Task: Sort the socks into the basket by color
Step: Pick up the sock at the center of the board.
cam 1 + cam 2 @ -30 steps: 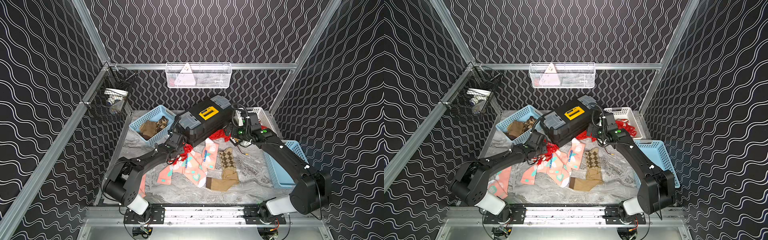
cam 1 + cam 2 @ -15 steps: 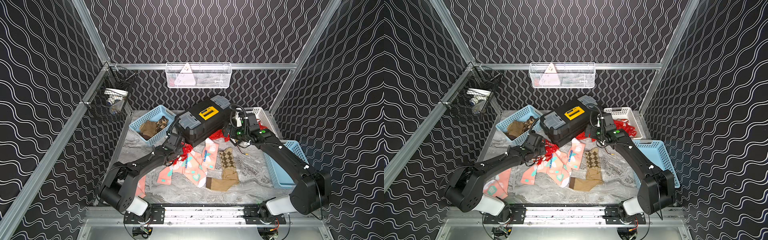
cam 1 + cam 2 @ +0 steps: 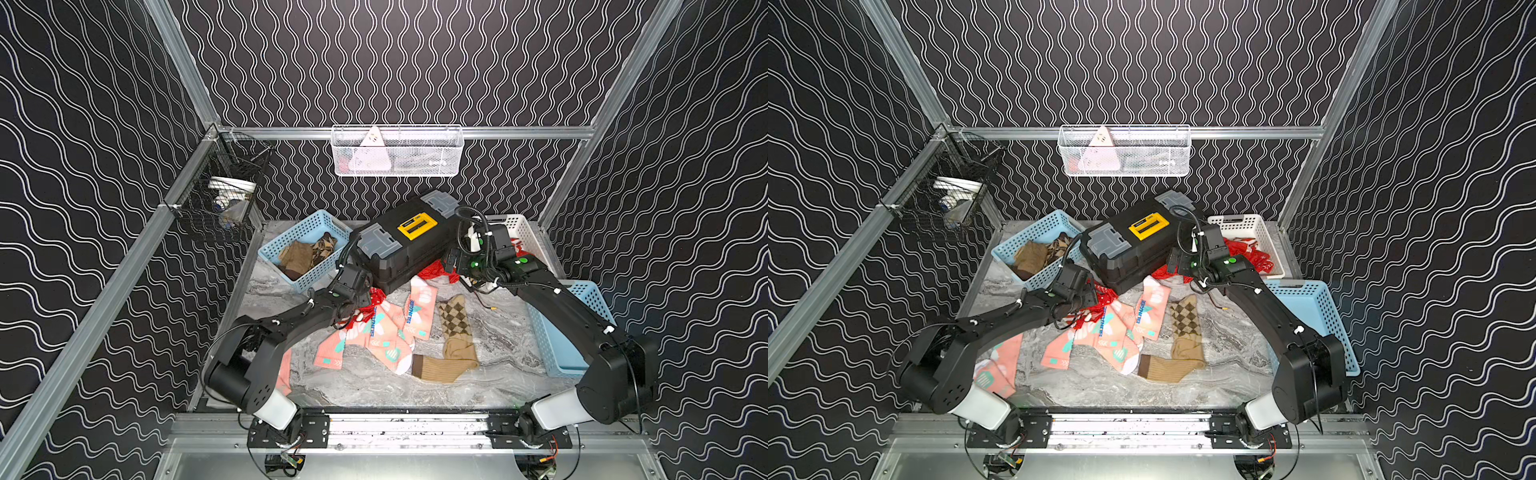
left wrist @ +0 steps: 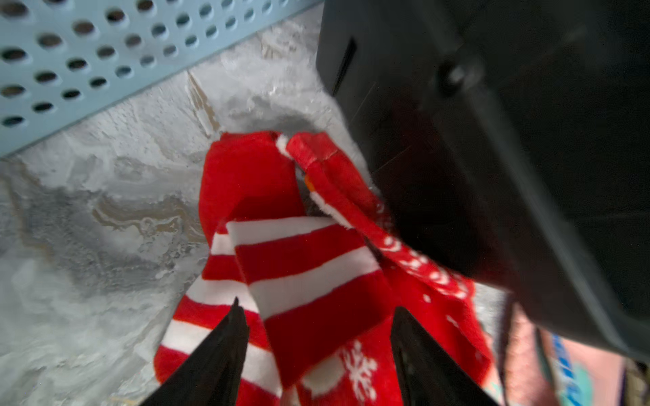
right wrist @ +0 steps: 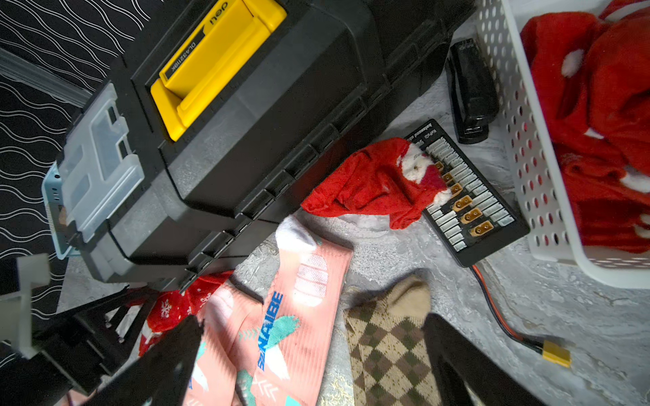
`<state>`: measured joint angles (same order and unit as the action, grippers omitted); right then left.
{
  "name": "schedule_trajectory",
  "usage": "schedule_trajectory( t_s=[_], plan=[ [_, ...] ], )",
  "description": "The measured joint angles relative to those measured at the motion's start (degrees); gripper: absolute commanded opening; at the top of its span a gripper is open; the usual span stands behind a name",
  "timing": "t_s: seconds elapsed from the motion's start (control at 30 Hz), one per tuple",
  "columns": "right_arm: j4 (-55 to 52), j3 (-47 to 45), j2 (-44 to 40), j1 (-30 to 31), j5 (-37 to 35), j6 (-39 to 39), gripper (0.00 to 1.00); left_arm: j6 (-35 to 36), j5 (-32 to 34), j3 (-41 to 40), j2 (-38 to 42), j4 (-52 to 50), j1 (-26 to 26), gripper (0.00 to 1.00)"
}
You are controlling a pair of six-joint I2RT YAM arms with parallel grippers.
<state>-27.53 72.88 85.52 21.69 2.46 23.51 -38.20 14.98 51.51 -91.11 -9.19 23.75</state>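
Red striped sock (image 4: 302,274): bunched on the tabletop (image 3: 498,336) against the near-left corner of the toolbox (image 3: 409,253), just beside the blue basket (image 3: 318,272) at the far-left corner. It is tangled with a second red sock bearing snowflake marks (image 4: 358,371). The left claw (image 4: 316,307) is set low over it, jaws parted to either side of a fold. No pinch is seen.

Risks, as judged:
- Part of the red bundle seems tucked under the toolbox, so a pull could be snagged or the toolbox dragged.
- Both red socks may be lifted together.
- The white basket (image 3: 535,242), where reds are kept, is at the far-right corner. The toolbox and the right arm (image 3: 561,309) stand between, so a crossing could end in a knock.

Right claw (image 5: 314,318): wide and empty, held above a pink sock (image 5: 306,309) and a checked brown sock (image 5: 387,337). A Santa sock (image 5: 373,182) is draped over a connector board (image 5: 475,214), so the board or its cable (image 5: 496,309) could be caught with it. A second blue basket (image 3: 548,349) is placed along the right edge, partly hidden by that arm.
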Motion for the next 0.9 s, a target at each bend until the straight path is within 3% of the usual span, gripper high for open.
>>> schedule_trajectory(
  t_s=[0.1,0.3,0.9],
  plan=[
    [0.0,-0.07,0.0,0.0,-0.02,-0.02,1.0,-0.66,-0.28,0.02,-1.51,0.39,-0.68,0.31],
    [-0.04,-0.83,-0.33,0.0,-0.02,-0.02,1.0,-0.83,-0.59,-0.44,0.9,0.98,-0.92,0.02],
    [-1.09,-2.38,-3.06,2.71,4.13,-0.02,1.0,0.83,-8.04,-4.17,21.68,-3.67,-0.31,0.0]
  ],
)
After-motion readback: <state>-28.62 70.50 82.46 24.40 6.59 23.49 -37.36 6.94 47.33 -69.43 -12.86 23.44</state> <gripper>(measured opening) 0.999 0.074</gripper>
